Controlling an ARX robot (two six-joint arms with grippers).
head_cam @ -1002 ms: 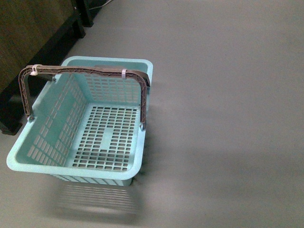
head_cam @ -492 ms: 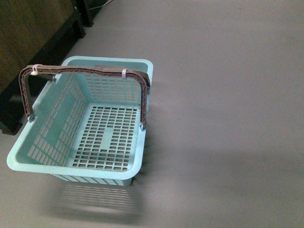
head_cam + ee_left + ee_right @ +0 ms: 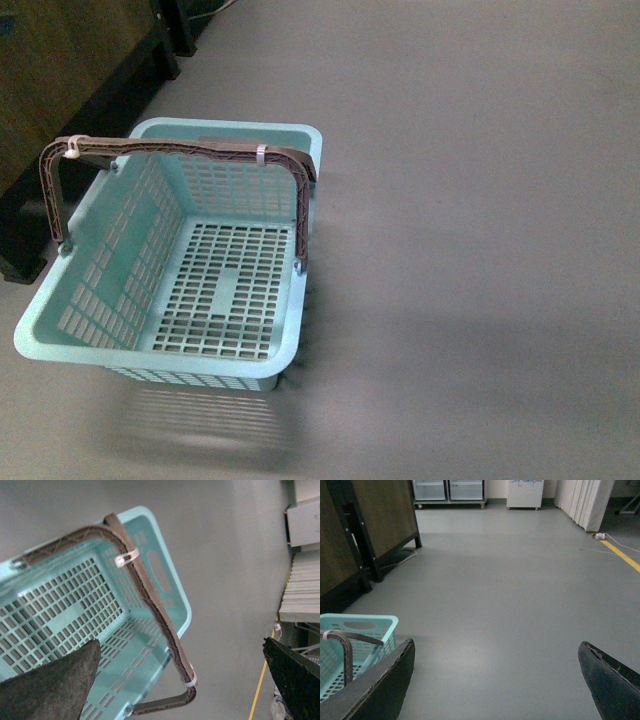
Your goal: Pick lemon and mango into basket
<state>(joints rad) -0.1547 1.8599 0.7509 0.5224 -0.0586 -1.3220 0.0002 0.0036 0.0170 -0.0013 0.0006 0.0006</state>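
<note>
**Basket waiting, fruit nowhere in sight**

Front view: shows the basket [image 3: 160,358] standing upright on the grey floor [image 3: 480,250], close to the dark cabinet [image 3: 60,60] along the floor's left edge. Runs lengthwise away from the robot, with the brown handle [image 3: 180,150] arched crosswise over the top. Holds nothing but its own bare lattice base. Shows neither arm, no lemon and no mango.

Left wrist view: looks almost straight down into the basket [image 3: 173,575], which puts the left gripper [image 3: 180,642] above it and clear of the rim. Stands wide open, dark fingers [image 3: 60,680] spread far apart with nothing between them.

Right wrist view: looks out over bare floor and catches only one end of the basket [image 3: 360,618], off toward the left arm's side. Finds the right gripper [image 3: 496,644] likewise agape and empty.

Cannot say which way the lemon or the mango lies from either pincer, nor how the mango's long axis points (no view holds any fruit). Probably calls for finding the fruit before any reach. For the drop itself, favours the left arm, the nearer of the two to the basket.
</note>
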